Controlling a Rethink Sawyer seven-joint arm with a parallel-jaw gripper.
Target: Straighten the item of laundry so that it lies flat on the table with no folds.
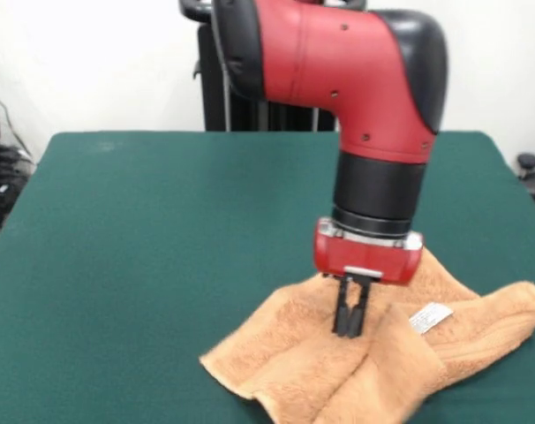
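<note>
An orange-tan terry towel lies crumpled at the near right of the green table, with folds crossing its middle and a lobe reaching right. A small white label shows on top. My gripper points down at a slant onto the towel's centre. Its black fingers stand close together with their tips pressed into the cloth at a fold. The towel's near edge runs out of the picture's bottom.
The red and black arm comes down over the table's right half. Cables and dark gear sit beyond the left edge, and a dark object lies beyond the right edge.
</note>
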